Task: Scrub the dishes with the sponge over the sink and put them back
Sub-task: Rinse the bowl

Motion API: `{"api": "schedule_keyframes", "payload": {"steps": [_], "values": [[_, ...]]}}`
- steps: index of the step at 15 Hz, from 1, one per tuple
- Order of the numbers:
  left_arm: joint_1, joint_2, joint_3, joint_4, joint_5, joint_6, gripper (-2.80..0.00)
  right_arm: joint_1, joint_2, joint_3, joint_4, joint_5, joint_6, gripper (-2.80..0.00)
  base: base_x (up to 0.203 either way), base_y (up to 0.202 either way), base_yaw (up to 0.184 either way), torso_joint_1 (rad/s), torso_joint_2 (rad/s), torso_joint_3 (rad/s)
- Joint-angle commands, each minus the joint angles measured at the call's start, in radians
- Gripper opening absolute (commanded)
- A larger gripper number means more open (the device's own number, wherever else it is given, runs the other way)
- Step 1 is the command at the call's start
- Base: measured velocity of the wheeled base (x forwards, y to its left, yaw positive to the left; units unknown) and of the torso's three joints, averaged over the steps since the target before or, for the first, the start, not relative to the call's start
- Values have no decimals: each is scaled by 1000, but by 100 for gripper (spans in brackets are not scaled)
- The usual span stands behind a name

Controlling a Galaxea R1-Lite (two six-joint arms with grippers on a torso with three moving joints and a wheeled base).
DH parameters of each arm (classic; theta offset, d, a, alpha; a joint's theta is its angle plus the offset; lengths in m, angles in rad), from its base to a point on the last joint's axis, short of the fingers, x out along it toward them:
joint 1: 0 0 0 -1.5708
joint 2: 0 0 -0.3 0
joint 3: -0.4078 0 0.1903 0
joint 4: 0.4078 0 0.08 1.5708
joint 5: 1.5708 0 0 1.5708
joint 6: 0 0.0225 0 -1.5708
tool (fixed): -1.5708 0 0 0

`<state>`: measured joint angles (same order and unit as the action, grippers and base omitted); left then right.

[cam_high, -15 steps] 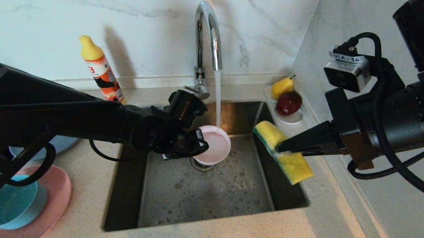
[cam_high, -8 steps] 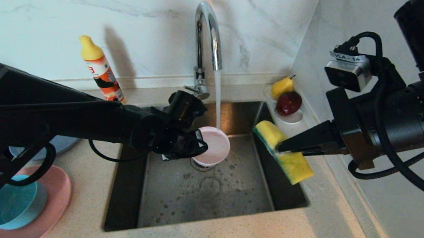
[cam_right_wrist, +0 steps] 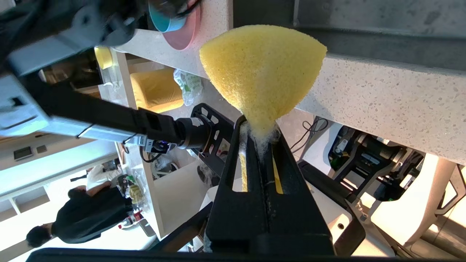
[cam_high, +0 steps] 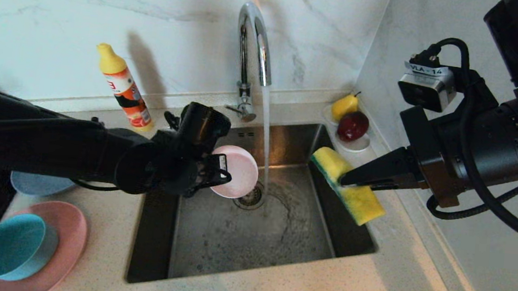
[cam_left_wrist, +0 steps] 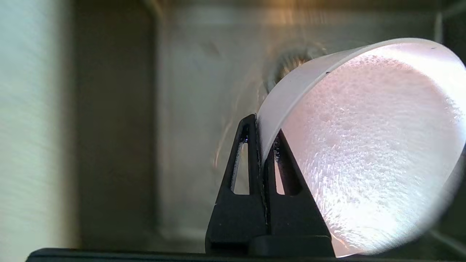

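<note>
My left gripper [cam_high: 225,170] [cam_left_wrist: 263,128] is shut on the rim of the pale pink-white bowl [cam_high: 238,171] [cam_left_wrist: 367,145], held tipped on its side above the left part of the sink [cam_high: 251,238], just left of the water stream. My right gripper [cam_high: 344,181] [cam_right_wrist: 260,131] is shut on the yellow sponge [cam_high: 347,186] [cam_right_wrist: 262,69], which hangs over the sink's right edge. A teal bowl [cam_high: 13,246] sits on a pink plate [cam_high: 62,245] on the counter at front left. A blue-grey plate [cam_high: 37,184] lies behind them, partly hidden by my left arm.
Water runs from the tap [cam_high: 254,37] onto the sink floor just right of the drain [cam_high: 250,198]. A yellow-capped orange detergent bottle [cam_high: 123,84] stands behind the sink's left corner. A white saucer [cam_high: 357,144] with a pear and a red fruit sits at the back right corner by the wall.
My left arm has drawn the bowl left and slightly back, out from under the stream, and tipped it further; water now falls straight onto the sink floor just right of the drain. The right arm has not moved.
</note>
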<state>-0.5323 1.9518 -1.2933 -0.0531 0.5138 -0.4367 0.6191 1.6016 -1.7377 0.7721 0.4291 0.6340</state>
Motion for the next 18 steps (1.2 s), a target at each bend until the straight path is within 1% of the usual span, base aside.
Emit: {"api": "schedule_keyframes", "payload": {"steps": [1,4,6,8,10,12,13,15,18], "values": [[6,-114,115,-154,34,130,-280,1,9,1,4,2,4,-280,0,0,0,0,0,0],[10,-197,293,-423,44,303,-280,2,12,-6,4,2,4,-280,0,0,0,0,0,0],[15,-249,400,-634,44,413,-280,2,14,-8,4,2,4,-280,0,0,0,0,0,0],[22,-278,456,-811,41,488,-280,2,17,-8,4,2,4,-280,0,0,0,0,0,0],[27,-292,467,-931,37,520,-280,2,21,-8,4,3,4,-280,0,0,0,0,0,0],[28,-318,468,-967,23,537,-280,2,23,-8,4,3,4,-280,0,0,0,0,0,0],[28,-337,468,-976,2,539,-280,2,23,-8,4,3,4,-280,0,0,0,0,0,0],[27,-382,468,-984,-19,542,-280,2,23,-8,4,3,6,-280,0,0,0,0,0,0],[26,-445,468,-985,-76,548,-280,2,18,-3,5,3,6,-280,0,0,0,0,0,0]]}}
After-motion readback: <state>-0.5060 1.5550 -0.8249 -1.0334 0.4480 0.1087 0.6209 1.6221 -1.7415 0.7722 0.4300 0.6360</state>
